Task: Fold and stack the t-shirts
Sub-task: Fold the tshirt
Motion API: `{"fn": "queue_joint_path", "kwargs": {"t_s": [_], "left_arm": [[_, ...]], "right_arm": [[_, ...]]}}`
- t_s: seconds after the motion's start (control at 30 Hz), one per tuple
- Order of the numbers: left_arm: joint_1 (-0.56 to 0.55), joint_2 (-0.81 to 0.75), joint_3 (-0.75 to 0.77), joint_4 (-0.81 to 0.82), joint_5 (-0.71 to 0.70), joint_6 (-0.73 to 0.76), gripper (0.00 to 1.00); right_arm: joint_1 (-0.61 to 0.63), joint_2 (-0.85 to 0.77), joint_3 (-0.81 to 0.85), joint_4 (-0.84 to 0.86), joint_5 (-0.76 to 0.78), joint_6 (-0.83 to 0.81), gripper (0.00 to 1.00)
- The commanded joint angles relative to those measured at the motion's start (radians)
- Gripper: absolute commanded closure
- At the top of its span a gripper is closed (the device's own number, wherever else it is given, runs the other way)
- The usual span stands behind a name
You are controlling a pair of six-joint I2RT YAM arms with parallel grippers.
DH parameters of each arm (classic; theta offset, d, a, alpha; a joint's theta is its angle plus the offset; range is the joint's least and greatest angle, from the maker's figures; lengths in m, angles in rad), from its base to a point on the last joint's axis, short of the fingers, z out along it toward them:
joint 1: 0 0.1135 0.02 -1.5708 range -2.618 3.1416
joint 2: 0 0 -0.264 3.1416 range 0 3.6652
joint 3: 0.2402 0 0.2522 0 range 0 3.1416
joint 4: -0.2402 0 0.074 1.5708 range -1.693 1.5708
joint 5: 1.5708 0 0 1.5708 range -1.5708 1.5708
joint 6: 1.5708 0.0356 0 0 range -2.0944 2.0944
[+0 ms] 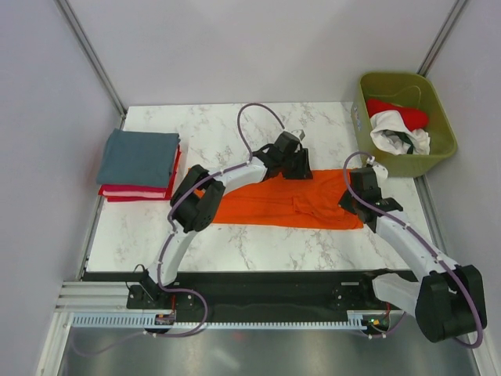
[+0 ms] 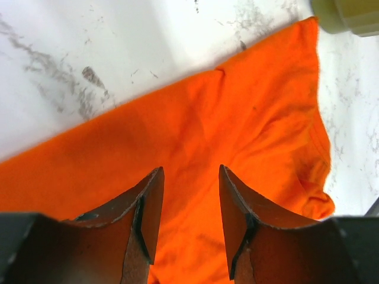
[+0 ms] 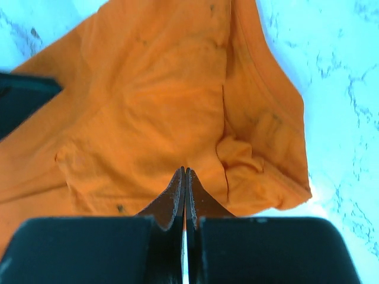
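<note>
Left end effector (image 2: pixel 189 177) half-open, empty; right end effector (image 3: pixel 185 174) shut, seemingly empty: drag either sideways and you won't bunch the orange t-shirt (image 1: pixel 262 208).

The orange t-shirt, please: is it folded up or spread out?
Half-folded: the orange t-shirt lies as a long band across the table, much wider than the folded stack.

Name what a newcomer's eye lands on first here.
The bright orange cotton t-shirt spread across the middle of the marble table, the left hand open and the right hand shut above it. Next, the folded stack at the left edge, grey-blue tee on top, and the olive-green plastic bin at far right.
</note>
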Motion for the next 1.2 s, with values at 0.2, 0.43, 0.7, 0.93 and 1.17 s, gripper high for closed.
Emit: {"fn": "queue_joint_path", "kwargs": {"t_s": [0.2,0.43,0.7,0.93,1.17], "left_arm": [[-0.039,-0.339,-0.246,0.036,-0.147,0.054,0.50],[-0.022,-0.412,-0.365,-0.020,-0.279,0.053,0.49],[0.091,-0.378,-0.454,-0.066,-0.295,-0.018,0.51],[0.130,-0.286,-0.466,-0.065,-0.261,-0.046,0.52],[0.139,-0.272,-0.466,-0.060,-0.273,-0.049,0.53]], "right_arm": [[-0.008,0.191,0.144,0.112,0.157,-0.002,1.00],[-0.011,0.343,0.161,0.161,0.143,0.016,1.00],[-0.036,0.424,0.093,0.184,0.150,0.068,1.00],[-0.066,0.397,0.036,0.176,0.230,0.113,1.00],[-0.074,0.338,0.069,0.141,0.309,0.104,1.00]]}}
